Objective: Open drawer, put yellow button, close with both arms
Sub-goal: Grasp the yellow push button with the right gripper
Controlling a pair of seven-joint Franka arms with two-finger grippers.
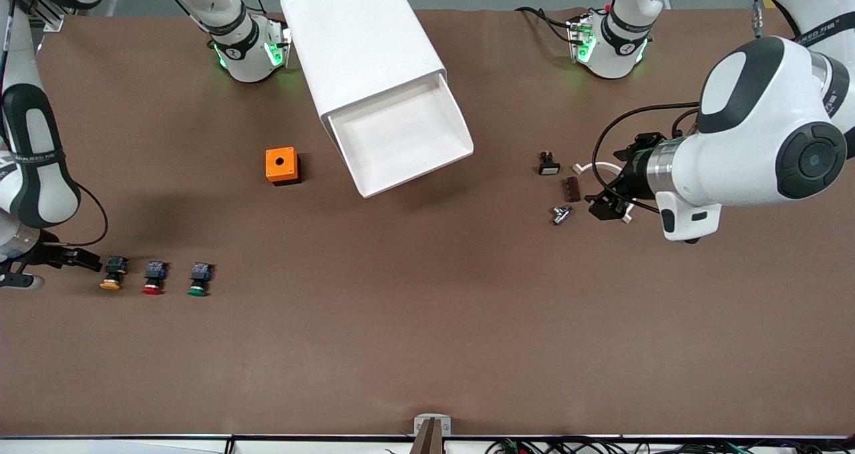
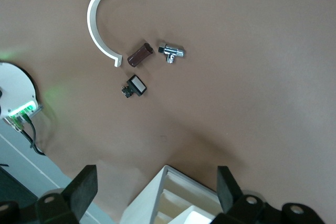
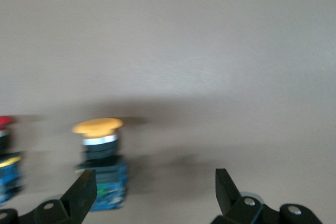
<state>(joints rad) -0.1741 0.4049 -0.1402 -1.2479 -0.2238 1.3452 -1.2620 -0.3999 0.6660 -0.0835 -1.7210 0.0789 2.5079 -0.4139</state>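
With the drawer (image 1: 401,137) already pulled open, the yellow button (image 1: 112,274) still lies on the worktop (image 1: 427,320) at its eight o'clock, just beside the spread-fingered right gripper (image 1: 83,259), while the left gripper (image 1: 611,207), also spread, waits over small parts.

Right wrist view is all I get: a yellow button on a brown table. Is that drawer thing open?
Observer: Yes. In the front view the top drawer is pulled out of the white cabinet.
Operator: Anything inside it?
Observer: Nothing shows on its white floor.
Operator: Where is the other arm?
Observer: The left gripper, open, is over small parts: a white curved clip, a brown block, a chrome fitting.
Operator: Is my gripper touching the yellow button?
Observer: No, the right gripper, open, is beside it.
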